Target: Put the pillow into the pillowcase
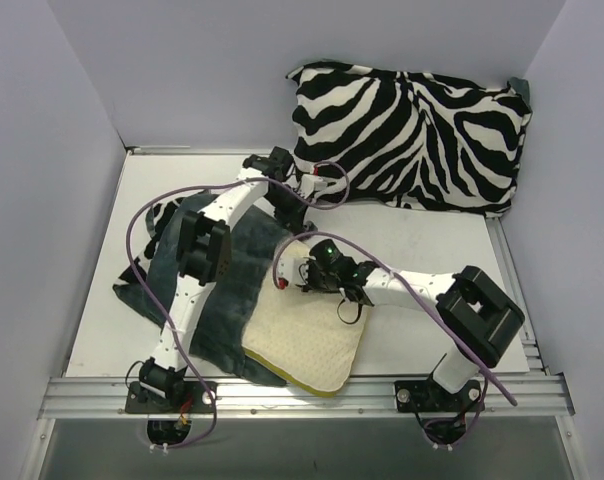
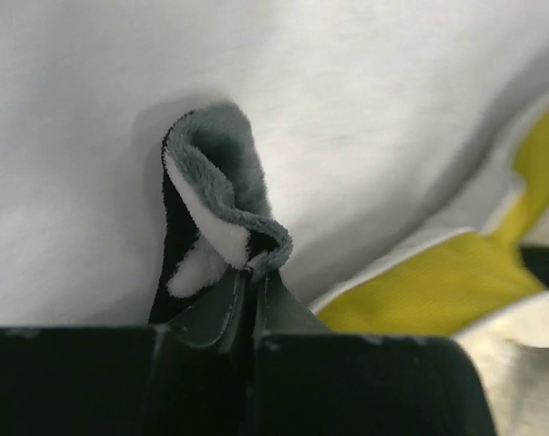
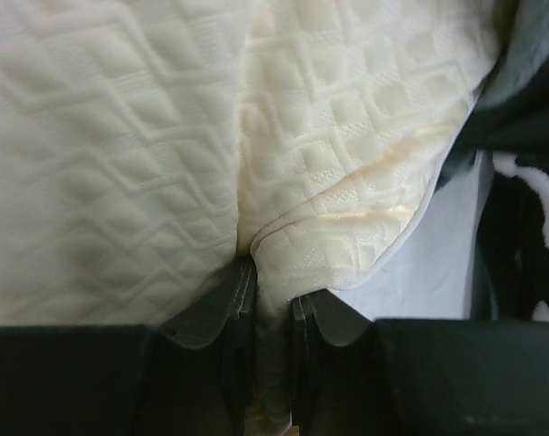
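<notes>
The cream-yellow quilted pillow [image 1: 304, 338] lies at the front middle of the table, its left part on the pillowcase [image 1: 222, 295], which is spread dark grey-teal side up. My right gripper [image 1: 288, 279] is shut on a pinched fold at the pillow's far edge; the right wrist view shows the quilted fabric [image 3: 120, 163] squeezed at my right gripper [image 3: 273, 292]. My left gripper [image 1: 295, 217] is at the pillowcase's far right corner. In the left wrist view, my left gripper [image 2: 253, 275] is shut on a raised fold of the pillowcase [image 2: 222, 177], grey plush and zebra print. The pillow's olive-yellow edge [image 2: 438, 292] shows beside it.
A plump zebra-print cushion [image 1: 412, 135] leans on the back wall at the right. Purple cables [image 1: 142, 215] loop over both arms. The white table [image 1: 422, 250] has walls on both sides and a metal rail [image 1: 302, 395] along its front edge.
</notes>
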Tool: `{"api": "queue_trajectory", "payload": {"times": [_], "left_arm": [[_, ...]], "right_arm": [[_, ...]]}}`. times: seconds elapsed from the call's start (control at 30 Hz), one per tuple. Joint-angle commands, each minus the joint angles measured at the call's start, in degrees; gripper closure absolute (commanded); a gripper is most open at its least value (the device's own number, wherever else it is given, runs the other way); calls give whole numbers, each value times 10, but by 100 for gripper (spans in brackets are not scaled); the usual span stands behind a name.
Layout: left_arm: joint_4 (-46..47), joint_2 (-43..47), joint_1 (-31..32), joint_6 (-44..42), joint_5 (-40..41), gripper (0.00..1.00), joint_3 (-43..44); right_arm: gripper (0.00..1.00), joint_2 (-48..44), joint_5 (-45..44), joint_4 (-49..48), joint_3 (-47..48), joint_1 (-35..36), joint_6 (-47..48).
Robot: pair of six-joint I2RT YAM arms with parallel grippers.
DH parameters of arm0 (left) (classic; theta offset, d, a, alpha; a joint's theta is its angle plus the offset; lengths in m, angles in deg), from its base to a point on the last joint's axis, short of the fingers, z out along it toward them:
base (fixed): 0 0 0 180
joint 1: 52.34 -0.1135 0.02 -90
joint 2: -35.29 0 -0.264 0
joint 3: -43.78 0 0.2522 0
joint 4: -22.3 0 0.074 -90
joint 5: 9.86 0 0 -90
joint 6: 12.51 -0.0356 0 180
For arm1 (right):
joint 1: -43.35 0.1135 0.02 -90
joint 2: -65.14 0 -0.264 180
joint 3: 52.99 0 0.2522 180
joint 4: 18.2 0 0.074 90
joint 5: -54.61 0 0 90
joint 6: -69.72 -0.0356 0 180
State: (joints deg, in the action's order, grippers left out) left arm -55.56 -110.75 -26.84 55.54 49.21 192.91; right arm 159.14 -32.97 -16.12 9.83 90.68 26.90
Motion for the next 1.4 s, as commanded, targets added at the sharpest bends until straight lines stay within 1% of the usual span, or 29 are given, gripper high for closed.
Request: {"api": "queue_trajectory", "payload": {"times": [0.0, 0.1, 0.17, 0.27, 0.37, 0.4, 0.43, 0.5, 0.57, 0.6, 0.63, 0.67, 0.73, 0.8, 0.83, 0.87, 0.9, 0.93, 0.97, 1.0, 1.07, 1.1, 1.13, 1.17, 1.2, 1.23, 1.27, 1.3, 1.37], "left_arm": [[-41, 68, 54, -36, -196, 100, 7], [-33, 79, 95, -28, -261, 100, 21], [5, 82, 111, 8, -283, 100, 20], [96, 87, 116, 70, -266, 100, 1], [122, 62, 106, 90, -240, 100, 17], [121, 50, 101, 89, -216, 94, 32], [120, 47, 95, 89, -213, 73, 34], [119, 57, 67, 92, -207, 47, 35], [120, 70, 41, 94, -197, 25, 36], [124, 86, 16, 95, -193, 15, 37], [127, 96, 0, 97, -185, 4, 40], [129, 105, -13, 102, -178, 2, 44], [129, 130, -54, 106, -171, 3, 57], [129, 166, -75, 91, -170, 3, 53], [119, 183, -87, 78, -168, 2, 45], [112, 200, -92, 61, -170, 3, 10], [104, 242, -95, 24, -170, 3, -16], [99, 266, -99, 5, -175, 2, -53], [97, 291, -100, -15, -184, 3, -128], [98, 341, -99, -62, -185, 2, -175], [98, 385, -87, -116, -185, 3, -246], [95, 423, -76, -167, -166, 3, -309], [89, 438, -65, -196, -162, 3, -332], [78, 460, -33, -227, -157, 3, -352], [54, 467, -11, -288, -137, 2, -374], [47, 473, 12, -311, -125, 3, -384], [45, 480, 65, -330, -116, 3, -392], [45, 480, 89, -364, -93, 3, -401], [44, 461, 142, -389, -73, 3, -396]], "right_arm": [[100, -32, 42, -90, -54, 32, 115], [100, -45, 68, -130, -82, 38, 161], [100, -52, 86, -138, -85, 40, 178], [100, -52, 93, -142, -85, 41, 185], [100, -48, 85, -135, -78, 41, 178], [100, -48, 81, -129, -74, 41, 169], [100, -48, 80, -120, -68, 41, 161], [96, -60, 72, -95, -64, 40, 143], [69, -72, 60, -78, -62, 43, 98], [40, -86, 44, -70, -60, 45, 77], [29, -97, 36, -62, -56, 45, 42], [23, -115, 30, -42, -48, 45, 21], [15, -138, 13, -16, -30, 44, -21], [14, -170, 15, 45, 15, 25, -107], [13, -180, 39, 70, 33, 8, -148], [13, -188, 57, 114, 55, -13, -231], [14, -198, 80, 142, 94, -75, -282], [14, -199, 113, 163, 112, -107, -324], [15, -196, 165, 191, 125, -136, -360], [18, -194, 200, 205, 133, -201, -420], [18, -176, 265, 226, 149, -246, -457], [18, -166, 283, 232, 152, -266, -472], [18, -154, 296, 240, 156, -302, -492], [18, -129, 315, 248, 158, -315, -500], [16, -116, 349, 255, 162, -326, -508], [16, -100, 360, 264, 179, -346, -507], [16, -69, 370, 283, 185, -353, -507], [13, -55, 388, 286, 190, -360, -510], [10, -21, 388, 300, 203, -375, -510]]}}
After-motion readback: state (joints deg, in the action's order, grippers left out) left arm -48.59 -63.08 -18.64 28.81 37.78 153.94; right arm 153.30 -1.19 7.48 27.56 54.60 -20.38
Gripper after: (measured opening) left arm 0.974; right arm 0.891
